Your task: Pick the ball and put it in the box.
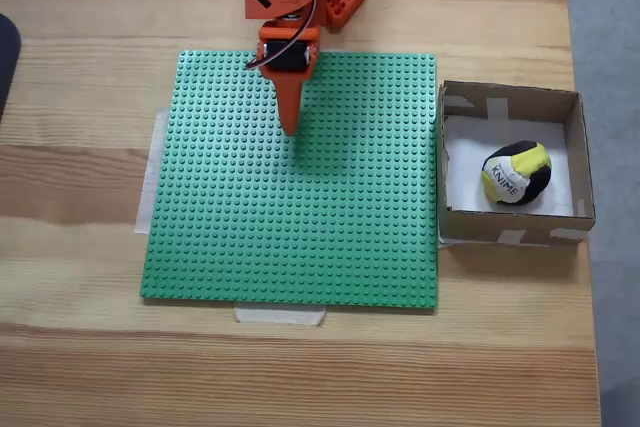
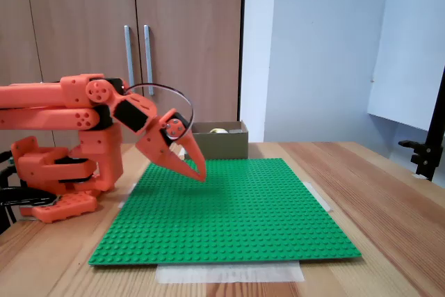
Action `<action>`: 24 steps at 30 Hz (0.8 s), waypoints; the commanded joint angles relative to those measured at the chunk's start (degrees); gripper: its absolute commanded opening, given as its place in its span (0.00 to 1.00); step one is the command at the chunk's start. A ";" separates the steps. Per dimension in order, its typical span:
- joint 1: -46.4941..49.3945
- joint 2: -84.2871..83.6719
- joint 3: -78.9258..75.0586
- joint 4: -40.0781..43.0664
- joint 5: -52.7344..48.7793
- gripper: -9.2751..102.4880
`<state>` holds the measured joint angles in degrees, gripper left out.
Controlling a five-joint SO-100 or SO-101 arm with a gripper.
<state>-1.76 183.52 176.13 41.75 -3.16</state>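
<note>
So your ball is already sitting in the box, over toward the 3 o'clock wall in the top-down fixed view, resting on the white bottom. From the side fixed view you only catch a sliver of it peeking over the box rim. Looks to me like the drop step is done and you're at the wrap-up.

The gripper is nowhere near it: it hangs over the green studded plate near 12 o'clock, well apart from the box, tip aimed toward 6 o'clock. Fingers look pressed together with nothing between them.

The ball is roundish, so no real long axis, though it reads slightly wider along the 2-to-8 o'clock line, with the lettered white panel facing up and toward 9 o'clock.

Next move, if anything, is just to park the arm and leave the box alone
</note>
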 commanded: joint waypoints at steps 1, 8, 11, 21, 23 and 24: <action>-0.18 0.97 1.32 0.09 0.35 0.08; -0.09 1.14 3.43 -0.79 0.09 0.08; -0.18 1.14 4.31 -1.32 -0.09 0.08; -0.18 1.14 7.12 -2.99 -0.88 0.08; -0.18 1.14 7.47 -3.25 -1.05 0.08; -0.18 1.14 7.56 -3.34 -1.05 0.08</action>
<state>-1.85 184.13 182.29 39.46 -3.69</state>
